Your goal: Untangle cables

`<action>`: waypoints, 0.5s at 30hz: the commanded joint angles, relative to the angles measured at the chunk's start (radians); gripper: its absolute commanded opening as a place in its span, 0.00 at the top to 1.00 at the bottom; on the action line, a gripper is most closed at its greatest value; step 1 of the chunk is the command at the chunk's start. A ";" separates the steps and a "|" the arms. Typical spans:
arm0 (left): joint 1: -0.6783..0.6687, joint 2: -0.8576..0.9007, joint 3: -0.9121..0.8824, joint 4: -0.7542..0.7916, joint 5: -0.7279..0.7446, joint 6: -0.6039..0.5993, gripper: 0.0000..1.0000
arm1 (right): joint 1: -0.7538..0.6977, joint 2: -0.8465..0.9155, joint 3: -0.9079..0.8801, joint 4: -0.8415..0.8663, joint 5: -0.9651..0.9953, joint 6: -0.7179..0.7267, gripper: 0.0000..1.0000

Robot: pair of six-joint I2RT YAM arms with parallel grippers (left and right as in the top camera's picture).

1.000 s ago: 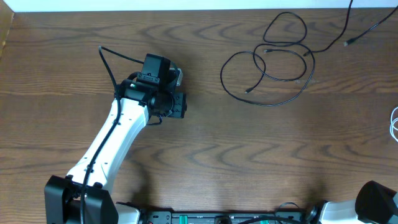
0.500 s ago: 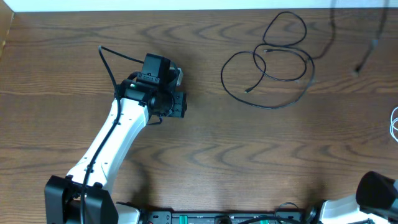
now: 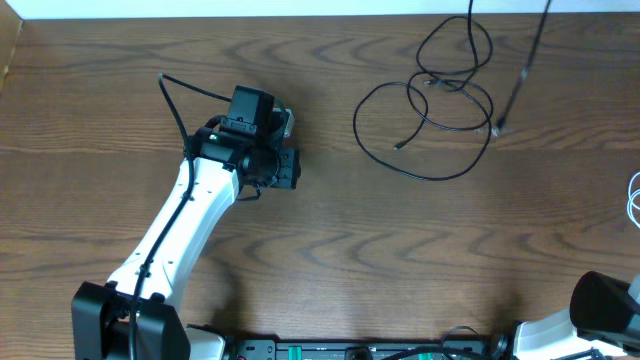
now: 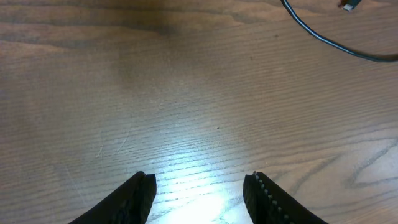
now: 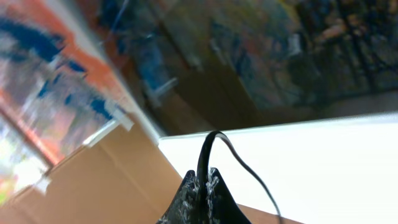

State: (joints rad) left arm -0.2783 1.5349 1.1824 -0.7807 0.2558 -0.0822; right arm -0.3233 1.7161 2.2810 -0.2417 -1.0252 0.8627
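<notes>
The black cable (image 3: 432, 110) lies in loose loops on the wooden table at the back right. Two of its strands rise off the top edge of the overhead view, and one end (image 3: 497, 128) hangs by the loops. My right gripper (image 5: 207, 180) is shut on a black cable strand (image 5: 211, 146) and points up at a wall; it is outside the overhead view. The white cable (image 3: 634, 200) barely shows at the right edge. My left gripper (image 3: 290, 168) is open and empty over bare table, left of the loops. Its wrist view (image 4: 199, 186) shows a cable bend (image 4: 323, 40) and plug (image 4: 349, 5) far ahead.
The left arm (image 3: 170, 240) stretches from the front left toward the middle. Part of the right arm (image 3: 605, 310) shows at the front right corner. The table's back edge meets a white wall (image 3: 300, 8). A brown board (image 5: 93, 180) shows in the right wrist view.
The black cable's free strand has swung left from the far right to beside the loops, and the loops have shifted slightly. The left arm has not moved.
</notes>
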 commanded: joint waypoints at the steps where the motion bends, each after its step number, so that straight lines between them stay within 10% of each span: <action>1: 0.003 -0.020 -0.005 -0.001 -0.010 -0.009 0.49 | -0.016 -0.006 0.010 -0.015 0.076 -0.068 0.99; 15: 0.003 -0.020 -0.005 0.000 -0.010 -0.008 0.49 | -0.291 -0.006 0.010 -0.035 0.200 -0.103 0.99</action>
State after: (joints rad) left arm -0.2783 1.5349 1.1824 -0.7803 0.2558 -0.0822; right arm -0.5346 1.7176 2.2810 -0.2527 -0.8764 0.7956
